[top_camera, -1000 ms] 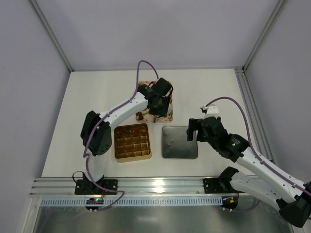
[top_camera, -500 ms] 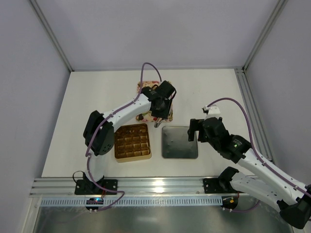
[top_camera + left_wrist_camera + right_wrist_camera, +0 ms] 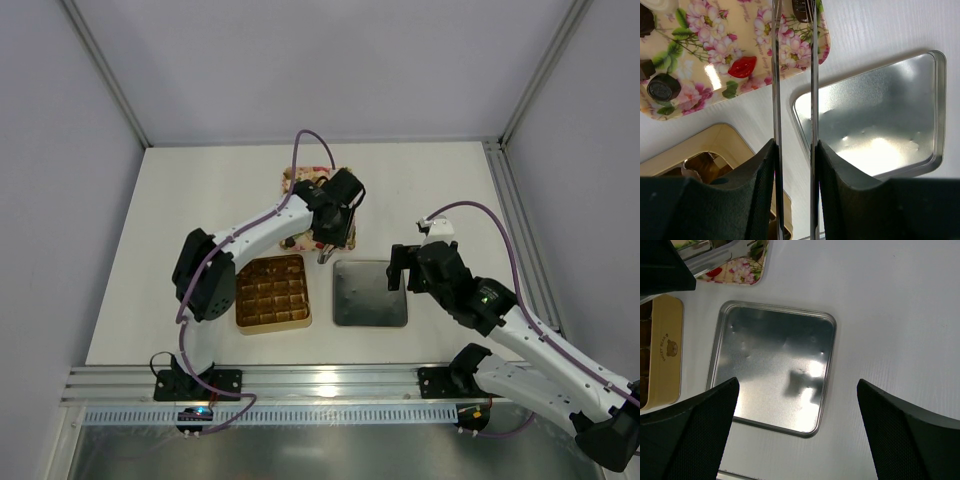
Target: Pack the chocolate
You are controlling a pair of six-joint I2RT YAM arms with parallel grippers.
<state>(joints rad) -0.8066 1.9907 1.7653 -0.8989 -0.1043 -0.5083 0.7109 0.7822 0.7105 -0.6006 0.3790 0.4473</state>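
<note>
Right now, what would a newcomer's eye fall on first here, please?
The floral tray at the table's far middle, with a red lips-shaped sweet, stands out. The left claw holds long metal tweezers over its edge. Nearer sit the gold box of chocolate and, rightward, a shiny metal lid.

Pink-floral tray point(image 3: 700, 40); gold box point(image 3: 272, 324); silver lid point(image 3: 770, 365).

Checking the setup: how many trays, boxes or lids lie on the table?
3: floral tray at the back, gold box front left, silver lid front right.
</note>
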